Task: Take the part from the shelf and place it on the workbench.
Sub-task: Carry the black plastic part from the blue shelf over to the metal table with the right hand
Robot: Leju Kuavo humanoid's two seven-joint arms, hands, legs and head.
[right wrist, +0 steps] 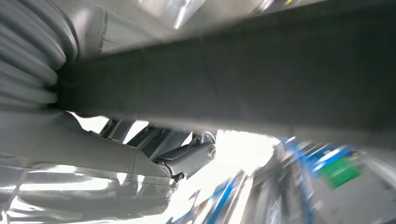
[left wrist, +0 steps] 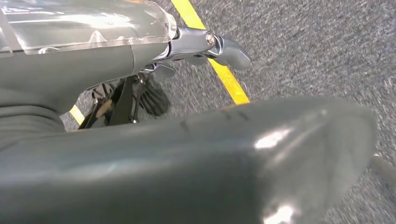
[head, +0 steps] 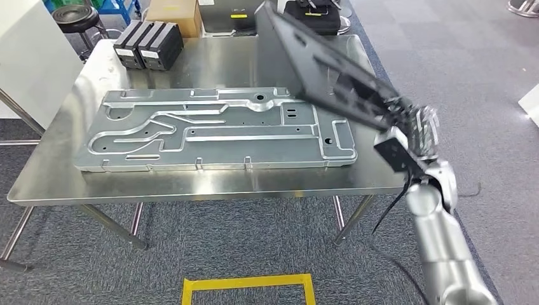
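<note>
Grey carpet (head: 445,57) spreads around one steel counter (head: 210,187), and we see a yellow tape outline (head: 248,287) on the floor in front of it. On the counter lies one large silver stamped panel (head: 216,130), flat, taking up most of the top. At the far left corner of the counter stand two black ribbed boxes (head: 149,44), side by side and touching. Beyond the far edge we count one cardboard box (head: 175,14), one round stool (head: 76,16) and a dark case (head: 314,18). Our right hand (head: 413,127) grips one long flat black part (head: 318,60) by its near end; the part is tilted, rising from the hand up and away over the right side of the counter and over the right end of the silver panel, not resting on either. In the right wrist view the same part runs across as a dark bar (right wrist: 261,79) clamped against the hand's grey ribbed cover, with the silver fingers (right wrist: 191,156) on its far side. Our left hand (left wrist: 154,93) hangs toward the carpet beside a yellow floor line (left wrist: 224,77); its thick grey thumb lies across the picture and it holds nothing that we can see, and its fingers are spread open.
</note>
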